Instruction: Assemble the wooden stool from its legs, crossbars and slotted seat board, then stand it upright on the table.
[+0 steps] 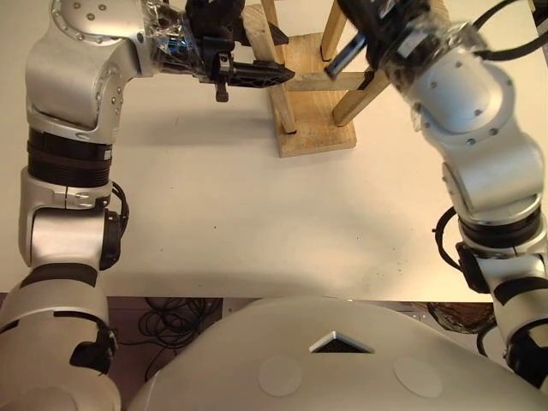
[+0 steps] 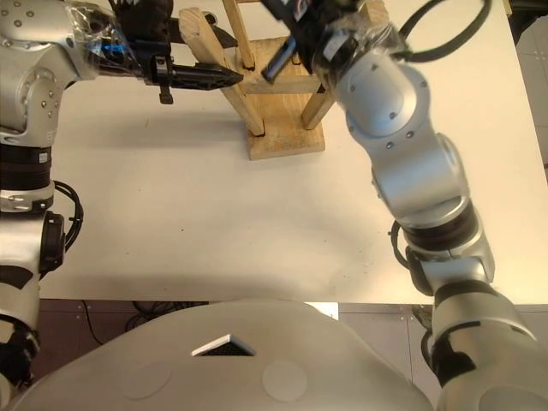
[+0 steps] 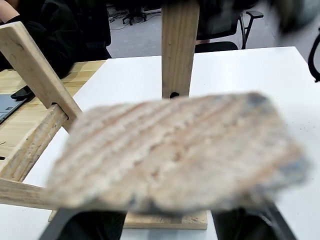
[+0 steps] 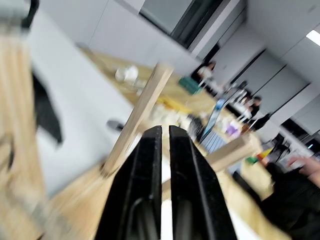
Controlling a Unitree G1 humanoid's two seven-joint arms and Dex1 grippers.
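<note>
Left eye view: rectangular pale-wood seat board.

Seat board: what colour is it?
The seat board is pale, natural wood colour; it shows best in the left eye view.

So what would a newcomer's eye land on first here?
The wooden stool, upside down at the far side of the table, seat board flat and legs pointing up. Both arms crowd it: the left gripper at a near leg, the shut right gripper just above the crossbar.
</note>
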